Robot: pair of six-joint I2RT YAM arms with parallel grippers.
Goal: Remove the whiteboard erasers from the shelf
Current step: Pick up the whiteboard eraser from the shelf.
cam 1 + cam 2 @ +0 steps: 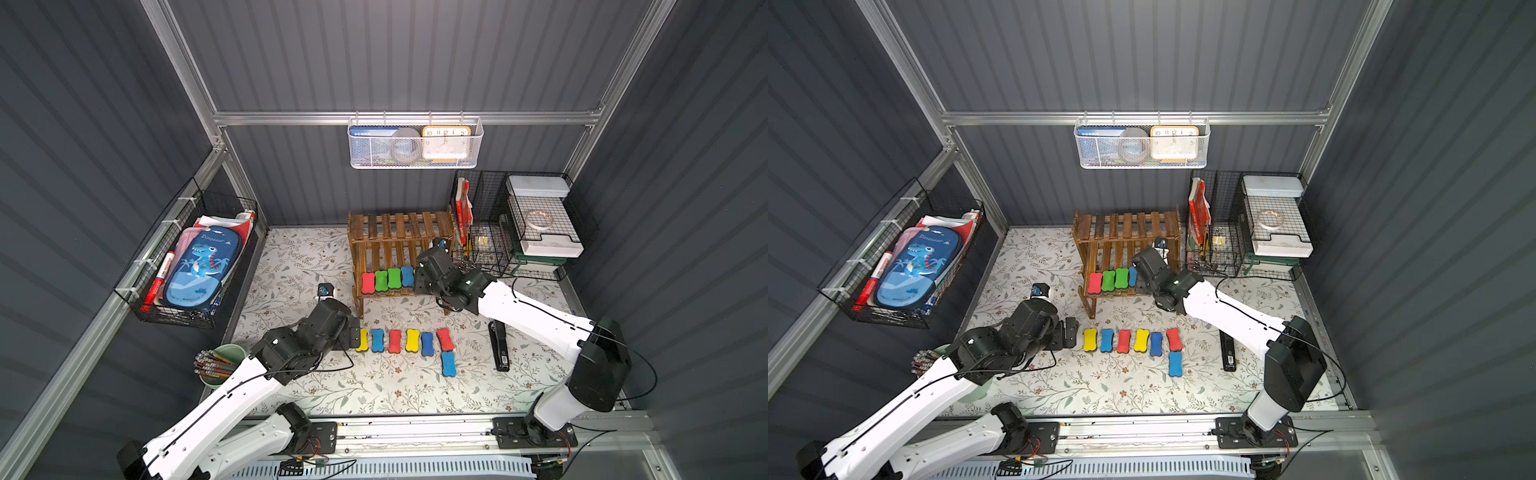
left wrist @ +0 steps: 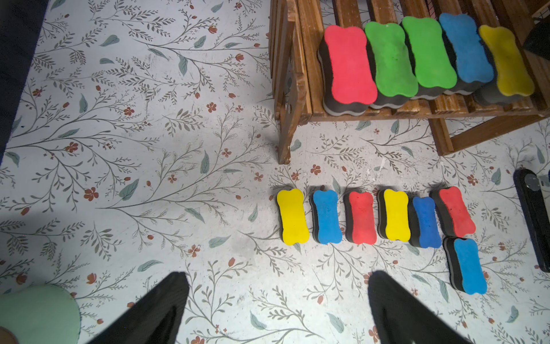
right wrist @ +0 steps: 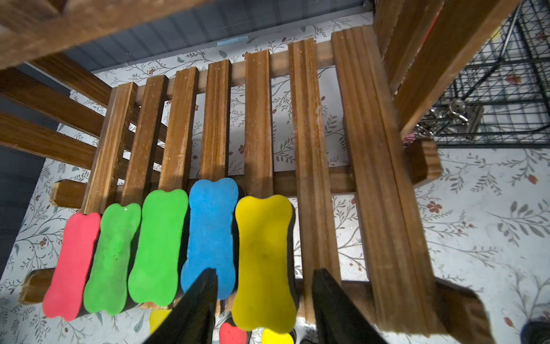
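Straddling the yellow eraser (image 3: pixel 263 238) at the end of the lower tier of the shelf (image 3: pixel 309 149) with the right gripper (image 3: pixel 265 271), jaws half spread and not clearly touching it. Counting four other erasers (image 3: pixel 154 247) beside it on that tier: red, green, green, blue. Hovering the left gripper (image 2: pixel 278 273) wide open and empty near seven erasers (image 2: pixel 360 217) lying on the table (image 2: pixel 134 149) before the shelf.

Hand (image 3: pixel 263 297) astride yellow eraser (image 3: pixel 263 247) on shelf (image 3: pixel 312 149)
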